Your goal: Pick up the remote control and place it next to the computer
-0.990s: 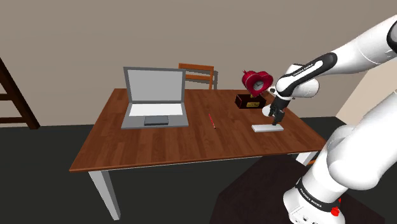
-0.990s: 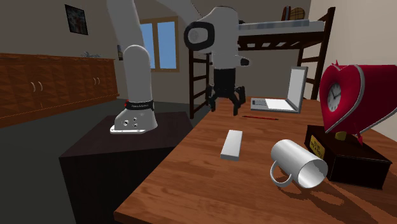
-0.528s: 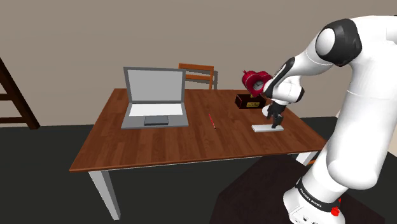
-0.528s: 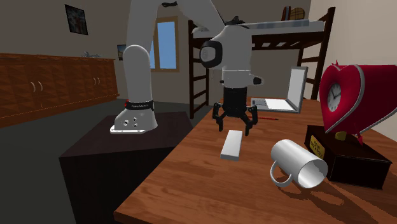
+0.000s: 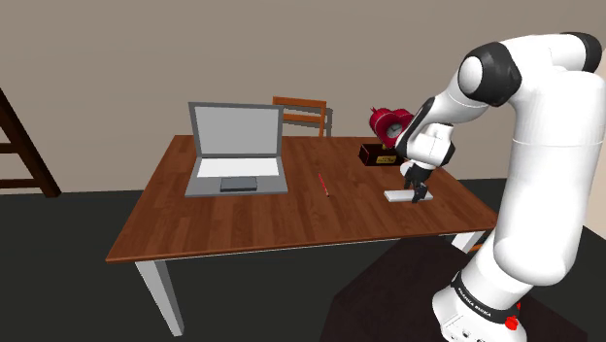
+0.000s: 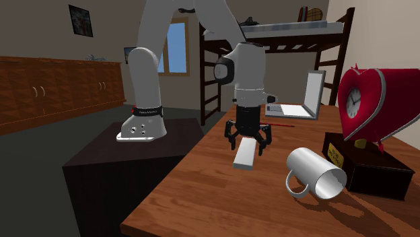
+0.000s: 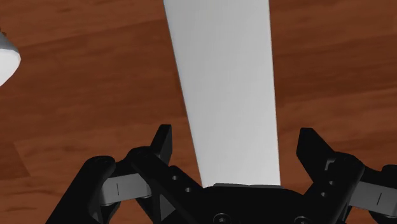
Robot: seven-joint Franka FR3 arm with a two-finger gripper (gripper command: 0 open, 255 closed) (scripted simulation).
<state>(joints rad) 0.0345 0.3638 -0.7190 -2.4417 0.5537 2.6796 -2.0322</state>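
Observation:
The remote control (image 5: 397,196) (image 6: 244,157) (image 7: 226,95) is a plain white flat bar lying on the brown wooden table (image 5: 262,219) near the edge by the stand. My black gripper (image 5: 418,191) (image 6: 248,144) (image 7: 236,139) hangs low over the remote's far end, open. One finger stands on each side of the bar without touching it. The computer, a grey laptop (image 5: 236,151) (image 6: 306,97) with its lid up, sits at the table's other end, toward the shoulder view's left.
A red heart-shaped clock (image 5: 391,124) (image 6: 370,101) on a dark base stands just behind the remote. A white mug (image 6: 315,173) (image 7: 5,57) lies on its side close by. A red pencil (image 5: 323,184) lies between remote and laptop. A wooden chair (image 5: 301,109) stands behind the table.
The arm has swung in and brought the gripper down from above the table to just over the remote's end. The fingers stayed open. The remote has not moved.

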